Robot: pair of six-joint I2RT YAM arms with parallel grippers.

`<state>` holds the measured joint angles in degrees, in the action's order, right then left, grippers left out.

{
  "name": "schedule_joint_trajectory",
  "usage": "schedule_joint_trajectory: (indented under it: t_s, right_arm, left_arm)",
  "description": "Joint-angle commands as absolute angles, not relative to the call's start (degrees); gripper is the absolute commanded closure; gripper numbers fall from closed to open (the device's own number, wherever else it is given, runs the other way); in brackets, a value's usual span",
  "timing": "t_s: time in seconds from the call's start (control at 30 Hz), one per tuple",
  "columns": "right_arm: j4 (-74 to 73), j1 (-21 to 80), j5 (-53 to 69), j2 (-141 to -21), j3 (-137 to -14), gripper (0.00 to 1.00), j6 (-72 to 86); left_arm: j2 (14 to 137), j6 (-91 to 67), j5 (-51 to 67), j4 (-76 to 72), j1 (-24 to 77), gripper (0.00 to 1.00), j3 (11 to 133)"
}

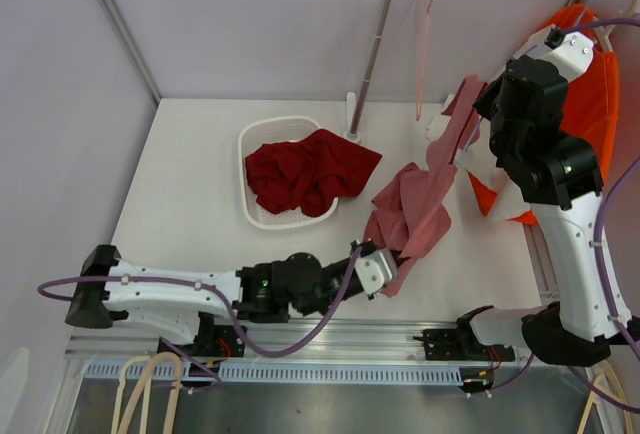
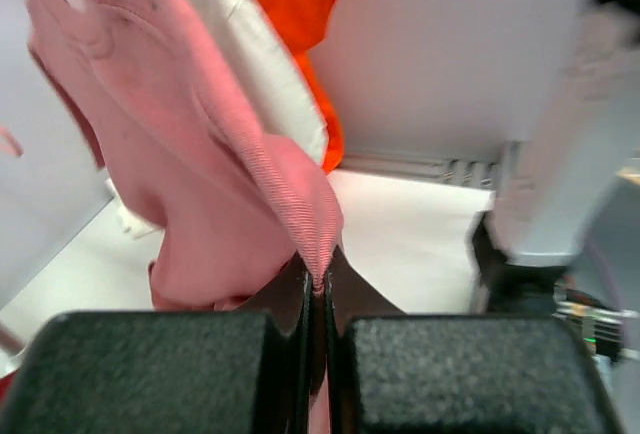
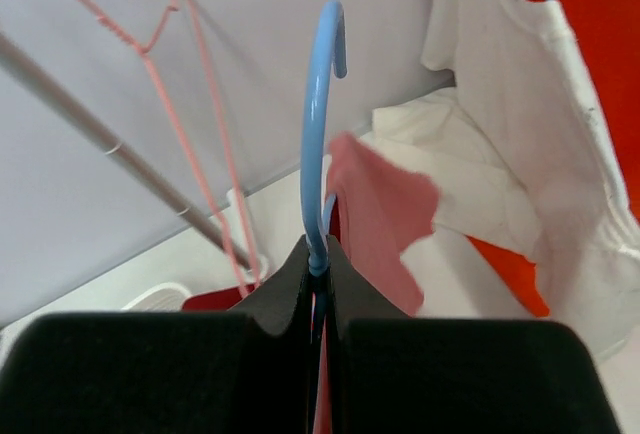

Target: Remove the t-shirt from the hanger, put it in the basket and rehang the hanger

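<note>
Pink t-shirt [image 1: 415, 209] cloth is pinched in your left gripper [image 2: 318, 279], below the blue hanger [image 3: 318, 104] whose hook your right gripper [image 3: 318, 266] clamps; pull steadily away from the hanger.

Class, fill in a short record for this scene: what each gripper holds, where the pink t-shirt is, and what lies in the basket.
left gripper: shut on a fold of the pink t-shirt
right gripper: shut on the blue hanger, below its hook
pink t-shirt: hangs from the right gripper down to the left gripper
basket: holds a dark red garment that spills over the rim
far right: orange garment hanging
</note>
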<state>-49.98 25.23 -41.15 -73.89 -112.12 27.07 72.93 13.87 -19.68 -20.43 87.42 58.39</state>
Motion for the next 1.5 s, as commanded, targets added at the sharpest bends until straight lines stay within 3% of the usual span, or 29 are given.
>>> schedule_joint_trajectory:
  t_s: [0.0, 0.17, 0.43, 0.67, 0.87, 1.13, 1.27, 1.47]
  right_arm:
    - [-44.91, 21.1, -41.4, -76.63, -114.43, 1.0, 24.7]
    - [-45.35, 18.11, -38.85, -79.01, -117.59, 1.0, 23.82]
    - [-49.65, 19.41, -33.76, -78.49, -118.65, 1.0, 25.66]
    - [-52.91, 23.2, -30.16, -71.91, -115.58, 1.0, 26.28]
    - [-52.82, 23.12, -28.12, -67.24, -114.35, 1.0, 24.09]
    - [-40.39, 23.03, -36.47, -65.39, -110.4, 1.0, 17.06]
    - [-27.44, 22.33, -30.78, -64.77, -104.77, 1.0, 11.09]
    - [-23.92, 19.78, -26.55, -71.36, -108.37, 1.0, 8.09]
  left_arm:
    - [67.59, 16.71, -25.84, -22.85, 93.94, 0.99, 56.0]
    - [67.93, 7.23, -25.14, -23.47, 98.69, 0.99, 48.79]
    - [75.84, 3.79, -26.55, -25.67, 97.48, 0.99, 49.12]
    - [85.5, -14.83, -9.06, -5.51, 72.56, 0.99, 69.04]
    - [96.14, -20.65, -0.44, 6.76, 62.76, 0.99, 83.32]
    - [86.67, -18.47, -3.42, 7.99, 62.75, 0.99, 81.82]
    - [81.48, -13.19, -7.38, 8.88, 61.18, 0.99, 85.51]
    - [82.26, -8.11, -6.59, 7.4, 55.03, 0.99, 97.55]
